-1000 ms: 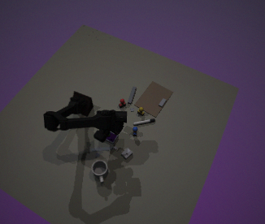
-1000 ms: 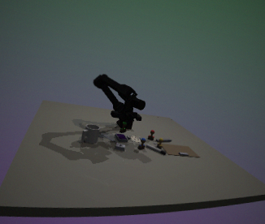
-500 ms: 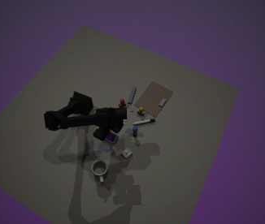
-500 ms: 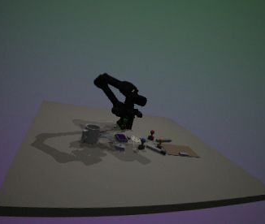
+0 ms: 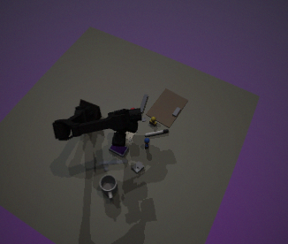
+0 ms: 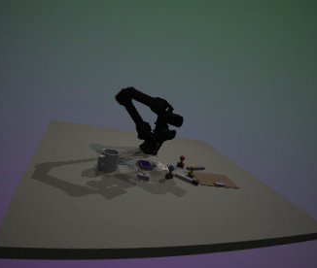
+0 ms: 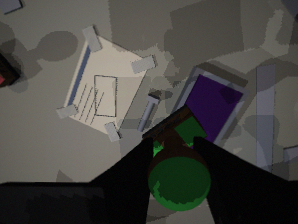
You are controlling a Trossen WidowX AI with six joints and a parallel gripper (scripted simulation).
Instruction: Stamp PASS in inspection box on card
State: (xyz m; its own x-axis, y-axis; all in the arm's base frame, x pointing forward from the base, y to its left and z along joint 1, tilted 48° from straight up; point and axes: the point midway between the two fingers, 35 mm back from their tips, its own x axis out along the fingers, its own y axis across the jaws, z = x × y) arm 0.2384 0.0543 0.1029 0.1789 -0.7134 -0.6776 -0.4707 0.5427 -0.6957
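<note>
My gripper [image 7: 173, 143] is shut on the green-knobbed stamp [image 7: 180, 182], whose dark block hangs tilted in the view, above the bench. In the wrist view the block overlaps the near left edge of the purple ink pad [image 7: 215, 100] [image 5: 118, 150] [image 6: 145, 164]. The stamp's face is hidden. The white card [image 7: 107, 52] [image 6: 161, 166] is taped down left of the pad in the wrist view. Its inspection box [image 7: 116, 97] shows as a thin outline with no print visible inside. In the top view the arm partly covers the card.
A mug [image 5: 108, 183] [image 6: 109, 160] stands near the pad. Blue [image 5: 147, 141] [image 6: 171, 169], yellow [image 5: 153, 119] and red [image 6: 182, 159] knobbed stamps stand around the card. A marker [image 5: 155, 133], a clipboard [image 5: 162, 106] and a small grey block [image 5: 137, 167] also lie on the bench.
</note>
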